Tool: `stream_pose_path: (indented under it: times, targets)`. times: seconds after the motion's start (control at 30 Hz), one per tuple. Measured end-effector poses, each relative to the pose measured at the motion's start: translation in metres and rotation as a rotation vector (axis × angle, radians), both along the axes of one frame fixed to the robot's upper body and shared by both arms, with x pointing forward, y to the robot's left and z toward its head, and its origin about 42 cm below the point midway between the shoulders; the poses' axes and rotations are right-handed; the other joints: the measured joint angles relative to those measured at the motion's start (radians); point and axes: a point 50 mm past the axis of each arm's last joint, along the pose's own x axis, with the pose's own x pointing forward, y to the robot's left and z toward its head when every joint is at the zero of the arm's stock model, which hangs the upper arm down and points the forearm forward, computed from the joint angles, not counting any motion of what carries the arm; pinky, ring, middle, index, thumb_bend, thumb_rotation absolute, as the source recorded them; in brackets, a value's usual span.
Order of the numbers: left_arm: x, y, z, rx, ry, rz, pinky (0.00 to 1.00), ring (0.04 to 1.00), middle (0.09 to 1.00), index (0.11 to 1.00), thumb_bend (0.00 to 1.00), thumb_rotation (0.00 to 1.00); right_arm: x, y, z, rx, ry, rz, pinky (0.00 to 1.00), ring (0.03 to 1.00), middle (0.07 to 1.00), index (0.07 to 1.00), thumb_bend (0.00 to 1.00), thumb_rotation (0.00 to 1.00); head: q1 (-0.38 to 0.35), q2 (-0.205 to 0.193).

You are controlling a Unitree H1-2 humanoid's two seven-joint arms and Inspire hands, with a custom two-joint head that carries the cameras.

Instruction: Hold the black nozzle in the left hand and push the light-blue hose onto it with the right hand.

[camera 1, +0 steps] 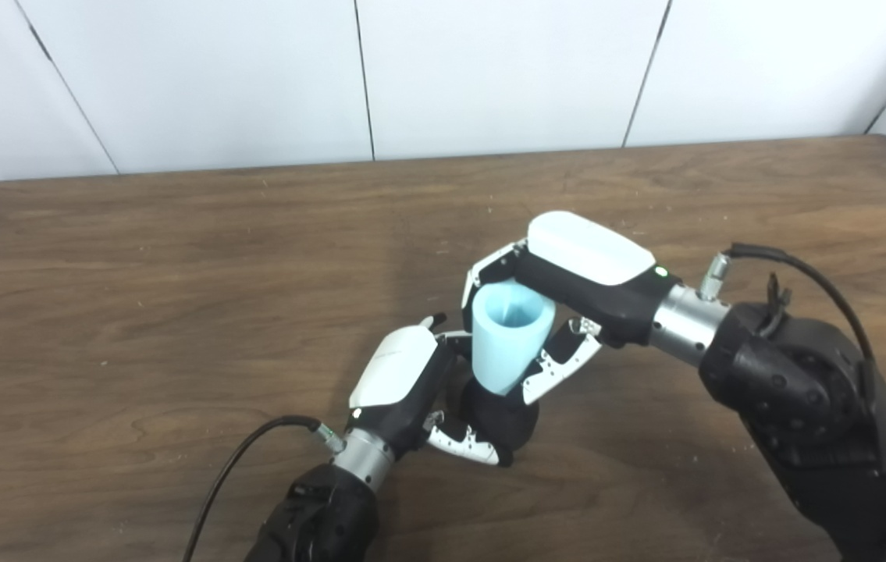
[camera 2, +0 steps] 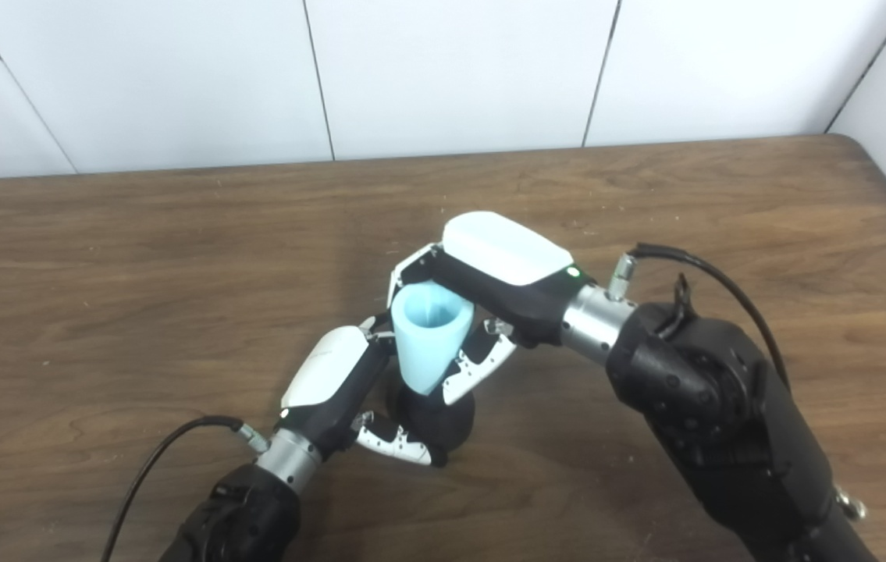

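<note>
The black nozzle (camera 1: 501,421) stands on the wooden table (camera 1: 138,273) near its front middle. My left hand (camera 1: 403,382) is shut on it, thumb and fingers wrapped round its lower body. A light-blue hose piece (camera 1: 510,336), cone-shaped with its wide open end up, sits upright with its narrow end on top of the nozzle. My right hand (camera 1: 567,289) is shut on the hose from the right, fingers curled behind it and thumb in front. The joint between hose and nozzle is partly hidden by fingers.
Black cables run from both wrists, one (camera 1: 232,468) trailing off the front edge, the other (camera 1: 802,273) looping over the right forearm. White wall panels (camera 1: 364,78) stand behind the table's far edge.
</note>
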Motion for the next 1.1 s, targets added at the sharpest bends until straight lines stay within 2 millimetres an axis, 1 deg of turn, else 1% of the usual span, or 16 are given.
stream_pose_path:
  times: [0.3, 0.47, 0.67, 0.9, 1.1]
  targets:
    - [0.0, 0.0, 0.001, 0.0, 0.001, 0.0, 0.97, 0.653, 0.509, 0.469, 0.52, 0.0, -0.008, -0.002, -0.007, 0.043, -0.011, -0.033, 0.32, 0.429, 0.511, 0.497, 0.5, 0.0, -0.003, 0.005]
    - [0.0, 0.0, 0.001, 0.0, 0.002, 0.0, 0.97, 0.672, 0.508, 0.47, 0.52, 0.0, -0.011, 0.002, -0.01, 0.022, -0.05, -0.02, 0.32, 0.419, 0.516, 0.507, 0.5, 0.0, -0.002, 0.005]
    - [0.0, 0.0, 0.001, 0.0, 0.002, -0.002, 0.97, 0.669, 0.512, 0.468, 0.52, 0.0, -0.015, 0.002, -0.012, 0.004, -0.089, -0.002, 0.33, 0.418, 0.511, 0.508, 0.5, 0.0, -0.005, 0.011]
    - [0.0, 0.0, 0.001, 0.0, 0.003, -0.003, 0.97, 0.667, 0.511, 0.469, 0.52, 0.0, -0.017, 0.004, -0.012, -0.021, -0.123, 0.018, 0.32, 0.404, 0.499, 0.54, 0.49, 0.0, -0.006, 0.009]
    - [0.0, 0.0, 0.001, 0.001, 0.003, -0.003, 0.97, 0.663, 0.511, 0.469, 0.52, 0.0, -0.015, 0.004, -0.014, -0.03, -0.136, 0.034, 0.31, 0.412, 0.502, 0.54, 0.49, 0.0, -0.005, 0.011]
